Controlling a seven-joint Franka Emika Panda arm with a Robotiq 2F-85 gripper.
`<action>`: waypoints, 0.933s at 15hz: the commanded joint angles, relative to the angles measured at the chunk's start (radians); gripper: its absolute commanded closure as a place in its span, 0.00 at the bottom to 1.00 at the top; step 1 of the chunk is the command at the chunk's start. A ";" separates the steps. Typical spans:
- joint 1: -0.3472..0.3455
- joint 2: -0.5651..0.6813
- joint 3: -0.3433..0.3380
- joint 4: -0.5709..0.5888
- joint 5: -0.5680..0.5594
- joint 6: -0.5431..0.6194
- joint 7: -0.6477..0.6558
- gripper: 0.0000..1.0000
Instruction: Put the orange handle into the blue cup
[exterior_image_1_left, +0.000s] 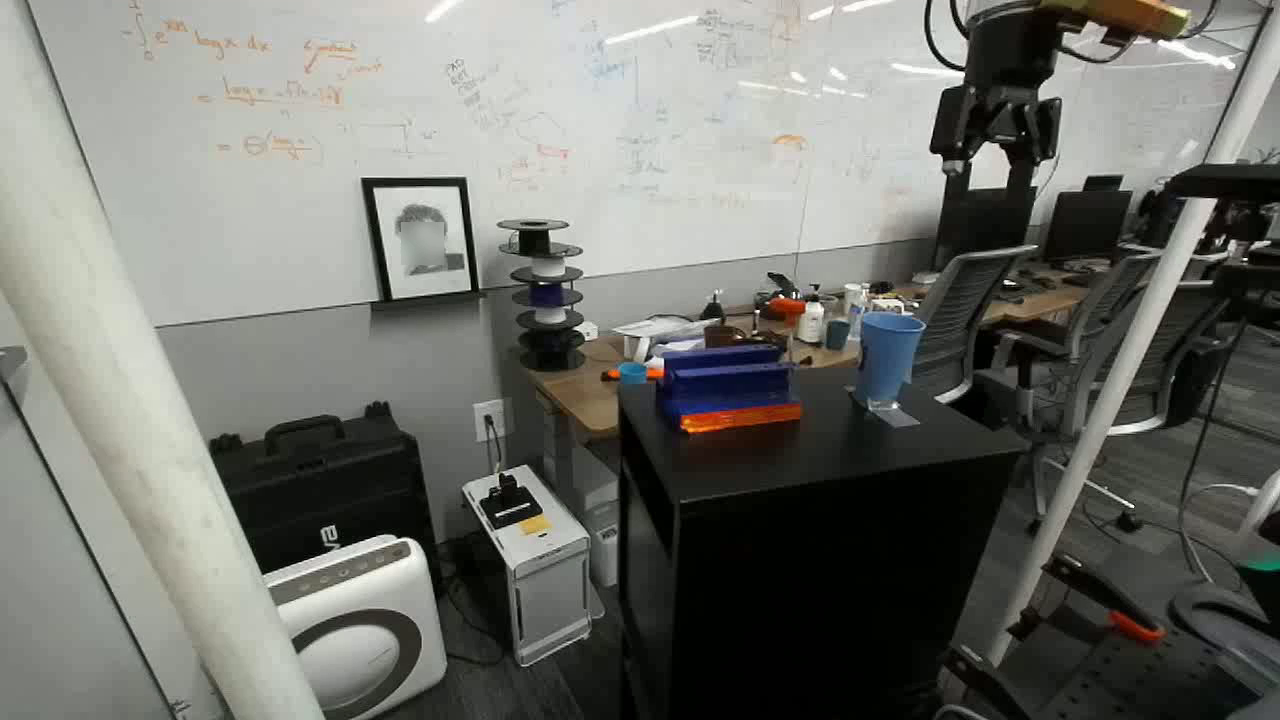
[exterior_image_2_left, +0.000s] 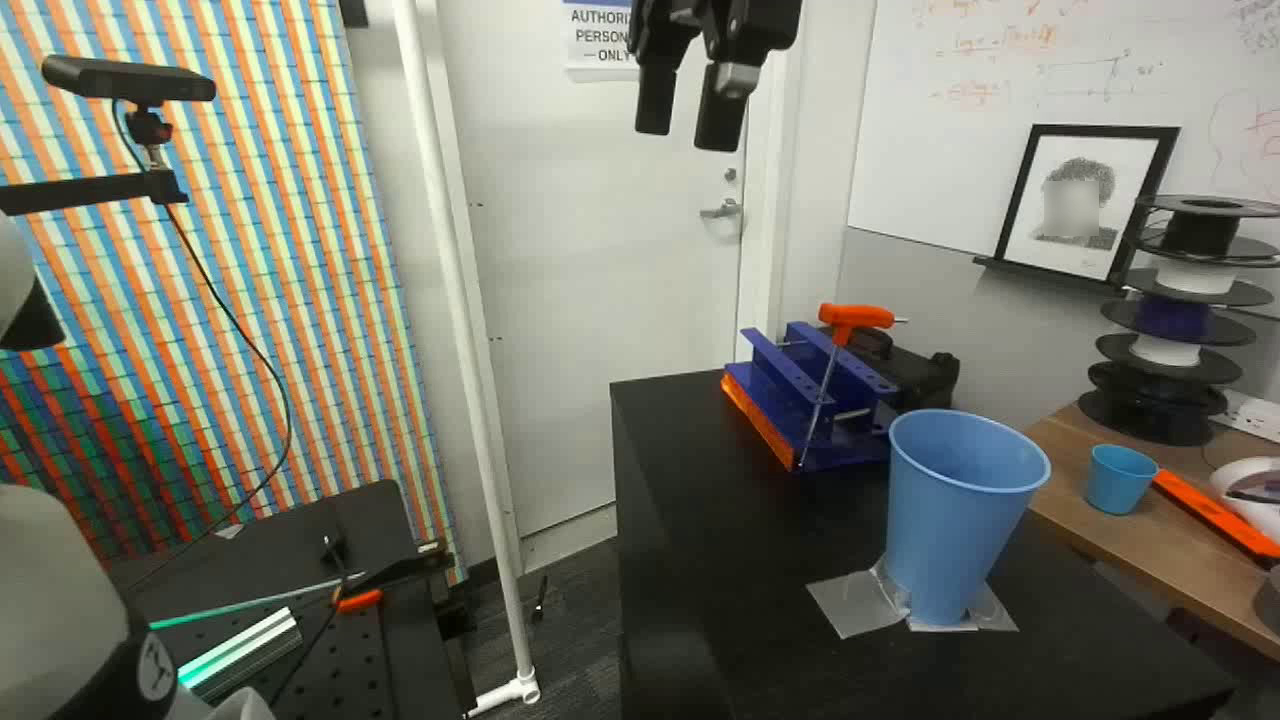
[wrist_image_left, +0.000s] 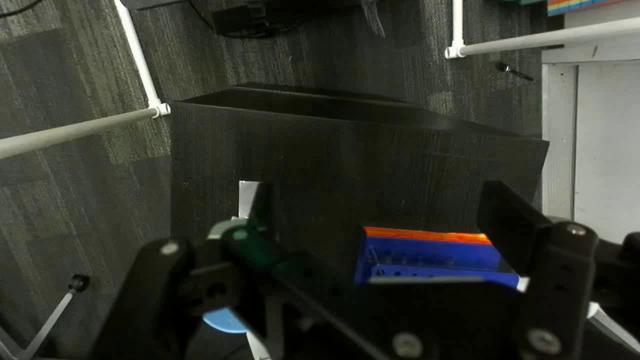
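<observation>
One gripper (exterior_image_2_left: 686, 132), two fingers (exterior_image_2_left: 718, 120). One orange T-handle hex key (exterior_image_2_left: 850, 318), one tall light-blue cup (exterior_image_2_left: 955, 545), one dark-blue rack (exterior_image_1_left: 728, 382), one black cabinet (exterior_image_1_left: 800, 580). One small cyan cup (exterior_image_2_left: 1120, 482), one dark-teal cup (exterior_image_1_left: 837, 335), one white pump bottle (exterior_image_1_left: 811, 324). One stack of spools (exterior_image_2_left: 1178, 320), one framed portrait (exterior_image_1_left: 421, 240), one white door (exterior_image_2_left: 600, 300), one air purifier (exterior_image_1_left: 360, 645), at least two office chairs (exterior_image_1_left: 958, 310).

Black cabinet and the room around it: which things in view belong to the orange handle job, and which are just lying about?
For the job:
orange handle, at the dark-blue rack
tall blue cup
gripper, open

Just lying about:
small turquoise cup
stack of spools
framed picture
</observation>
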 joint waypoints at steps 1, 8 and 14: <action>0.001 0.001 -0.001 0.005 0.000 -0.001 0.000 0.00; 0.004 0.052 -0.003 0.065 0.004 -0.008 -0.006 0.00; 0.004 0.240 0.001 0.224 -0.013 0.090 -0.001 0.00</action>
